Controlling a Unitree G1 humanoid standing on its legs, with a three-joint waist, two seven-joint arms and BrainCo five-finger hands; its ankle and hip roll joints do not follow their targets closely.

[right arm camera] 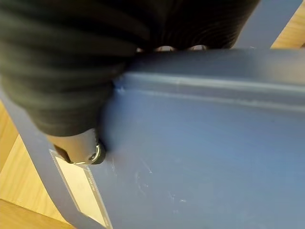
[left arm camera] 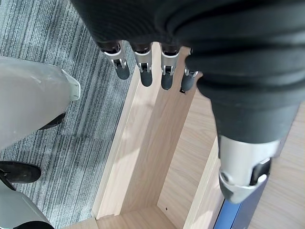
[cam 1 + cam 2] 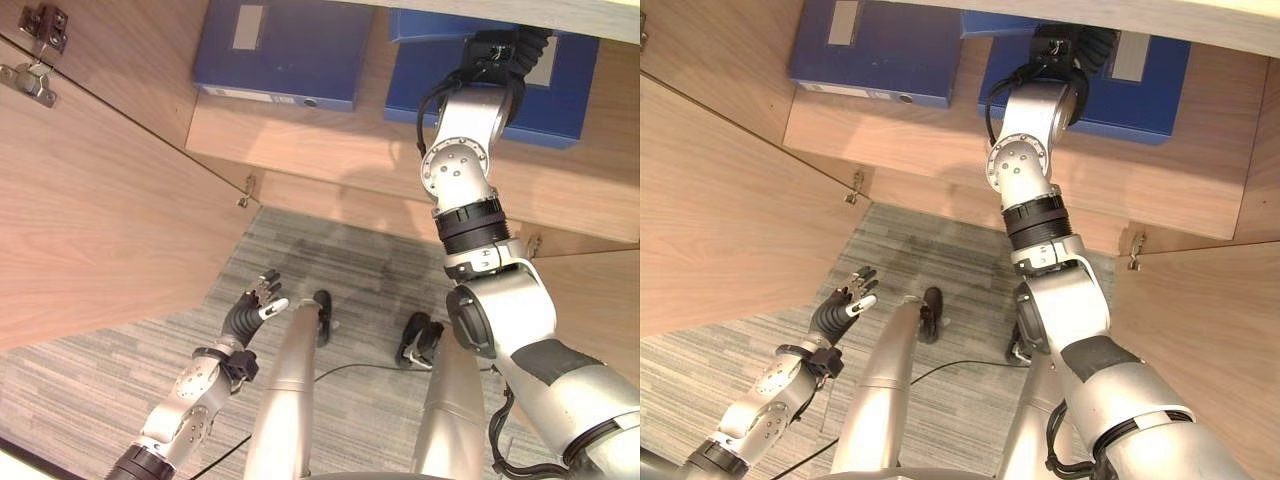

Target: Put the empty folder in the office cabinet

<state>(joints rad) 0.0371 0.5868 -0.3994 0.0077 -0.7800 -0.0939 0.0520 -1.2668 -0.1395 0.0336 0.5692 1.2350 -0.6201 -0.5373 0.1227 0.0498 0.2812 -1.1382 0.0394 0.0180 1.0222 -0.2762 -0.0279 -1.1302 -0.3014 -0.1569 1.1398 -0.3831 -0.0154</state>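
My right hand (image 3: 497, 52) reaches deep into the wooden cabinet (image 3: 340, 150), its dark cover over a blue folder (image 3: 560, 100) that lies on the shelf at the right. In the right wrist view the folder (image 1: 205, 143) is very close: the thumb (image 1: 90, 153) presses its face and the fingers curl over its far edge. Low above the floor, my left hand (image 3: 252, 308) hangs open with straight fingers (image 2: 145, 71) and holds nothing.
A second blue folder (image 3: 275, 50) lies on the shelf to the left. The cabinet's left door (image 3: 90, 200) stands open beside my left arm, and the right door (image 3: 590, 290) is open too. Grey striped carpet (image 3: 340, 260) lies below.
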